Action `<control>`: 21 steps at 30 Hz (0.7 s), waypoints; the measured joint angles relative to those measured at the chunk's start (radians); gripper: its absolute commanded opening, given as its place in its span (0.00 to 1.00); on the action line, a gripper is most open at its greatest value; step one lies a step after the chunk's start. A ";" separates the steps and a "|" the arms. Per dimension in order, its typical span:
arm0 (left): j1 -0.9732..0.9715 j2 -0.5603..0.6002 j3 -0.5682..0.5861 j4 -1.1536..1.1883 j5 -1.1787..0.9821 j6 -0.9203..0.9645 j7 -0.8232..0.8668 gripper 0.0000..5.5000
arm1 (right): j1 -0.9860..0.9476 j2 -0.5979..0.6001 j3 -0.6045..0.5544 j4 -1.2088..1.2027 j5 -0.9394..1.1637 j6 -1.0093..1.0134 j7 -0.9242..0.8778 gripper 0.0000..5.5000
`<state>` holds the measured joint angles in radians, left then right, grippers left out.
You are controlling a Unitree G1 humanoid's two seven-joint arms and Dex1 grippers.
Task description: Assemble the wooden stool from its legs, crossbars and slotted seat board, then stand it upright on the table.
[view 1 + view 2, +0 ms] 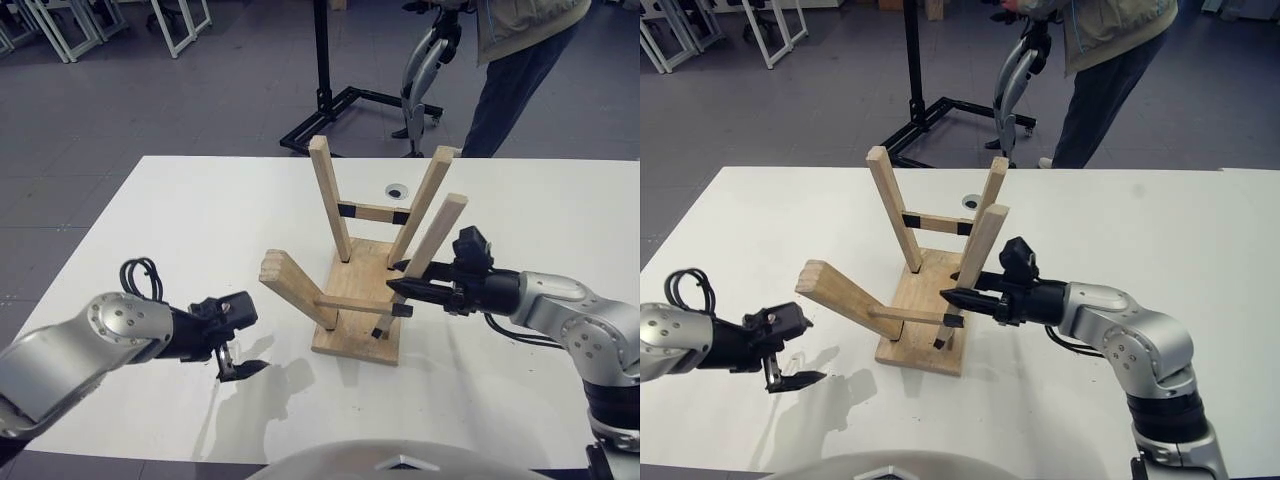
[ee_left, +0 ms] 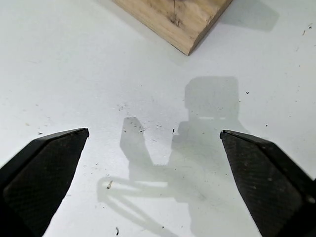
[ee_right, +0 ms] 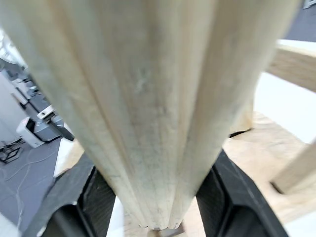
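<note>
Stool sat upside down mid-table [image 1: 200, 220], seat board [image 1: 355, 342] flat on the surface with four legs up. A cable grommet [image 1: 397, 189] sat in the tabletop at 12 o'clock from the board, and a black stand [image 1: 325, 100] stood on the floor beyond the far edge.

Right arm lay stretched in low from 3 o'clock, forearm near level. Right gripper [image 1: 398, 278] was clamped on the near-right leg [image 1: 437, 235], one finger [image 3: 74, 197] on each side of it.

Left gripper [image 1: 232, 365] hung just over the table at 8 o'clock from the board, fingers apart, holding nothing. Only the board's corner [image 2: 182, 19] lay ahead of it.

The held leg's long axis leaned, top toward 1 o'clock. The near-left leg [image 1: 295, 288] splayed toward 10 o'clock. Crossbars: far [image 1: 372, 212], near [image 1: 355, 303].
</note>
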<state>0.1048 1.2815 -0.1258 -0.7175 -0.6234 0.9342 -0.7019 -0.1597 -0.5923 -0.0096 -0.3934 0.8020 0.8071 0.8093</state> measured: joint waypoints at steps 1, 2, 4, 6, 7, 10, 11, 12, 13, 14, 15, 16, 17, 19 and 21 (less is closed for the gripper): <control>0.008 -0.019 -0.016 0.008 0.016 -0.004 0.000 0.90 | 0.018 0.000 -0.009 0.025 -0.029 -0.057 0.021 0.37; 0.011 -0.031 -0.028 0.014 0.026 -0.009 -0.002 0.90 | 0.040 0.001 -0.009 0.046 -0.055 -0.116 0.050 0.37; 0.013 -0.048 -0.031 0.029 0.052 -0.023 -0.009 0.90 | 0.097 -0.001 0.002 0.066 -0.104 -0.248 0.116 0.37; 0.013 -0.064 -0.037 0.040 0.069 -0.034 -0.019 0.90 | 0.156 -0.006 0.020 0.082 -0.151 -0.379 0.169 0.37; 0.014 -0.072 -0.038 0.047 0.082 -0.039 -0.022 0.90 | 0.185 -0.008 0.038 0.091 -0.195 -0.464 0.186 0.37; 0.014 -0.085 -0.042 0.057 0.100 -0.040 -0.029 0.90 | 0.225 -0.014 0.097 0.126 -0.322 -0.749 0.249 0.37; 0.014 -0.090 -0.042 0.057 0.102 -0.040 -0.030 0.90 | 0.232 -0.017 0.107 0.140 -0.338 -0.812 0.262 0.37; 0.014 -0.095 -0.042 0.057 0.107 -0.040 -0.031 0.90 | 0.238 -0.019 0.112 0.160 -0.346 -0.874 0.272 0.37; 0.013 -0.097 -0.042 0.057 0.110 -0.040 -0.031 0.90 | 0.244 -0.022 0.114 0.172 -0.348 -0.915 0.278 0.37; 0.013 -0.101 -0.042 0.058 0.118 -0.040 -0.031 0.90 | 0.246 -0.030 0.121 0.174 -0.362 -0.960 0.286 0.37; 0.013 -0.107 -0.043 0.059 0.121 -0.039 -0.031 0.90 | 0.246 -0.038 0.129 0.166 -0.387 -0.983 0.286 0.37; 0.013 -0.113 -0.042 0.062 0.126 -0.038 -0.031 0.90 | 0.238 -0.046 0.135 0.156 -0.400 -0.984 0.287 0.37; 0.014 -0.116 -0.042 0.064 0.127 -0.036 -0.031 0.90 | 0.232 -0.056 0.138 0.140 -0.406 -0.975 0.282 0.37; 0.014 -0.122 -0.041 0.064 0.129 -0.029 -0.030 0.90 | 0.226 -0.064 0.138 0.106 -0.405 -0.931 0.268 0.37; 0.015 -0.127 -0.040 0.063 0.136 -0.021 -0.029 0.90 | 0.223 -0.075 0.138 0.082 -0.405 -0.900 0.258 0.37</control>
<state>0.1194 1.1544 -0.1660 -0.6541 -0.4875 0.9135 -0.7306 0.0634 -0.6669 0.1286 -0.3119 0.3971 -0.0928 1.0670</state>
